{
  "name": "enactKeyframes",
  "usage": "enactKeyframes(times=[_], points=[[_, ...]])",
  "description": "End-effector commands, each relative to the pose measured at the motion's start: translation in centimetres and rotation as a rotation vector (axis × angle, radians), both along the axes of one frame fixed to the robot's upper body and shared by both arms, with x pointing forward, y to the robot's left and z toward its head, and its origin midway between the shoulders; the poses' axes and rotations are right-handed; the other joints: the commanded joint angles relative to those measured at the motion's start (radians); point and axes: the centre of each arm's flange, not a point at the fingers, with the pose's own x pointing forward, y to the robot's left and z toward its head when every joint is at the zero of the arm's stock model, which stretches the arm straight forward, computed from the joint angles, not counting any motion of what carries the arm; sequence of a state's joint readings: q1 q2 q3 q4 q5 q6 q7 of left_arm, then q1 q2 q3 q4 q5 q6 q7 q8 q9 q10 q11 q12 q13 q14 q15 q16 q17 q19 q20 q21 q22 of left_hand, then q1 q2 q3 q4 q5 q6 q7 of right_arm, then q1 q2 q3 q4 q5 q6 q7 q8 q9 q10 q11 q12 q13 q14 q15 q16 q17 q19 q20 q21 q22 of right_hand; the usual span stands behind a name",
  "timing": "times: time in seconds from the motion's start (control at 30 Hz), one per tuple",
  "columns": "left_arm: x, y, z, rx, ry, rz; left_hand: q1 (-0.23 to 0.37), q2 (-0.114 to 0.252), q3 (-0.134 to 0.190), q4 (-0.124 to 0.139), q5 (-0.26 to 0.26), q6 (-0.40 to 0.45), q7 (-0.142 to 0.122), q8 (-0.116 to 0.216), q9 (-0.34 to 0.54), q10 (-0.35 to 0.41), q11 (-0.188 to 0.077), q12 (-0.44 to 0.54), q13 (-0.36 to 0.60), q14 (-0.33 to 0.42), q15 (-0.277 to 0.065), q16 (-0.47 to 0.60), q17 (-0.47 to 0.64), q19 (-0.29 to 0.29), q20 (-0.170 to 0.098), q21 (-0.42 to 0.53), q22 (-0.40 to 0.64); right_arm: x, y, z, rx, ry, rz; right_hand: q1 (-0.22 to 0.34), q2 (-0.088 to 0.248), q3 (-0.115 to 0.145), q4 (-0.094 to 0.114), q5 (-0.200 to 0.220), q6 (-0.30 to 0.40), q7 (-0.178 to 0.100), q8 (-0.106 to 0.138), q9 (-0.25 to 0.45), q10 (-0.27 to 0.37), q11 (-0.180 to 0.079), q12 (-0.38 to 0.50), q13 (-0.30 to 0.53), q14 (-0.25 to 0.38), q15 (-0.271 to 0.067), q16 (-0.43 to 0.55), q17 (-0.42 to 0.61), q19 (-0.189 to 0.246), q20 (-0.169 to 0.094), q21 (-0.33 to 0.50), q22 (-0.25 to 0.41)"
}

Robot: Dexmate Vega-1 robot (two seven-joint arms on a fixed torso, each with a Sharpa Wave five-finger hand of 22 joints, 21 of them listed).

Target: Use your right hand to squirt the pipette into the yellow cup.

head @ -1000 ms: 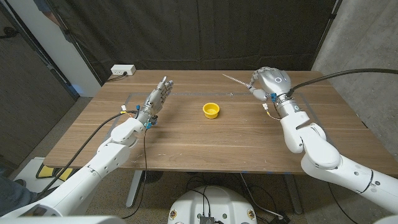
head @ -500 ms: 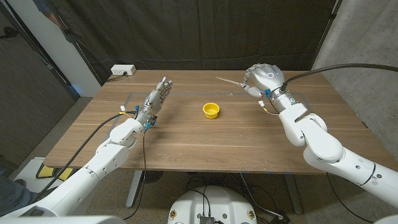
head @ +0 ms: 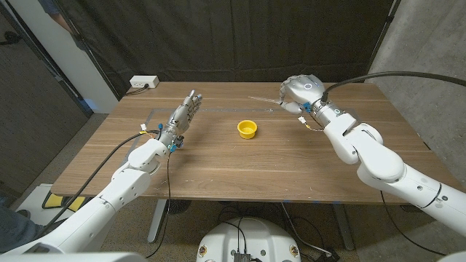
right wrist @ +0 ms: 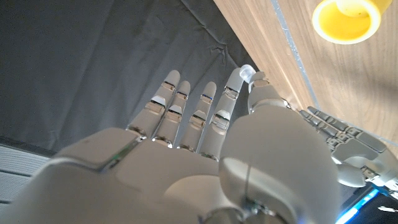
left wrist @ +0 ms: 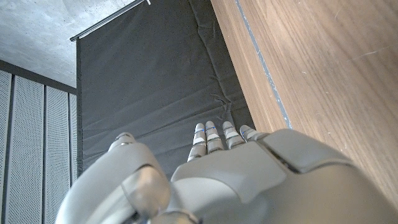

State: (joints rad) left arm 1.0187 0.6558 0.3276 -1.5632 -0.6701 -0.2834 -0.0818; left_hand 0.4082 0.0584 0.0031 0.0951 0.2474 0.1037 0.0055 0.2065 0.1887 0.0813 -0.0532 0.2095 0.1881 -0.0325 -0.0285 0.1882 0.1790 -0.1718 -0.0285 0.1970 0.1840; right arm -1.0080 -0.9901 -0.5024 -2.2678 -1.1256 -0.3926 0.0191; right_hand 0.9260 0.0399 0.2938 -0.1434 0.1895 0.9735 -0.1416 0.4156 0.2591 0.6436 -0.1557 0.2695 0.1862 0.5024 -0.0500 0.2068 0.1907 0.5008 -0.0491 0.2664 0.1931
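My right hand (head: 298,92) held the pipette (head: 263,100) above the table, well right of the yellow cup (head: 247,129), tip toward it. My left hand (head: 183,116) waited left of the cup, fingers straight, holding nothing.

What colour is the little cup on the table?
Yellow. The cup shows best in the head view.
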Motion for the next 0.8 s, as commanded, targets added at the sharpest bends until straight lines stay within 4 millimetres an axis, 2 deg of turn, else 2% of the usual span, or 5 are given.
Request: enactKeyframes(times=[0.03,0.43,0.8], points=[[-0.4,-0.3,-0.2,0.001,0.005,0.000,0.010,-0.003,-0.006,-0.001,-0.002,0.000,0.005,-0.004,0.001,0.003,0.007,-0.002,0.004,-0.001,0.009,0.000,0.003,-0.012,-0.024,0.006,0.001,0.1,0.9,0.1,-0.108,0.059,0.007,0.009,-0.001,0.001,0.003,0.000,0.006,-0.002,0.003,0.003,0.013,-0.002,-0.002,0.000,0.013,-0.063,-0.003,0.002,0.009,-0.053,0.000,0.003],[-0.7,-0.4,-0.7,-0.008,0.006,0.004,0.012,-0.001,-0.007,-0.002,-0.004,0.001,0.005,-0.004,0.001,0.002,0.005,-0.003,0.004,-0.002,0.009,0.000,0.003,-0.015,-0.021,0.005,0.001,0.7,1.1,0.5,-0.167,0.091,-0.003,0.009,0.000,0.000,0.004,0.001,0.003,-0.006,0.002,0.003,0.011,-0.004,-0.005,0.000,0.014,-0.064,-0.005,0.003,0.009,-0.053,-0.002,0.003],[-1.1,-0.7,-1.0,-0.002,0.015,0.010,0.015,0.000,-0.009,-0.002,-0.006,0.002,0.007,-0.004,0.001,0.002,0.008,-0.003,0.004,-0.003,0.010,-0.001,0.003,-0.016,-0.023,0.005,0.001,2.3,1.0,0.2,-0.207,0.150,-0.036,0.010,0.001,0.000,0.004,0.001,0.004,-0.004,0.003,0.002,0.012,-0.006,-0.008,0.000,0.016,-0.065,-0.006,0.003,0.008,-0.053,-0.003,0.003]])
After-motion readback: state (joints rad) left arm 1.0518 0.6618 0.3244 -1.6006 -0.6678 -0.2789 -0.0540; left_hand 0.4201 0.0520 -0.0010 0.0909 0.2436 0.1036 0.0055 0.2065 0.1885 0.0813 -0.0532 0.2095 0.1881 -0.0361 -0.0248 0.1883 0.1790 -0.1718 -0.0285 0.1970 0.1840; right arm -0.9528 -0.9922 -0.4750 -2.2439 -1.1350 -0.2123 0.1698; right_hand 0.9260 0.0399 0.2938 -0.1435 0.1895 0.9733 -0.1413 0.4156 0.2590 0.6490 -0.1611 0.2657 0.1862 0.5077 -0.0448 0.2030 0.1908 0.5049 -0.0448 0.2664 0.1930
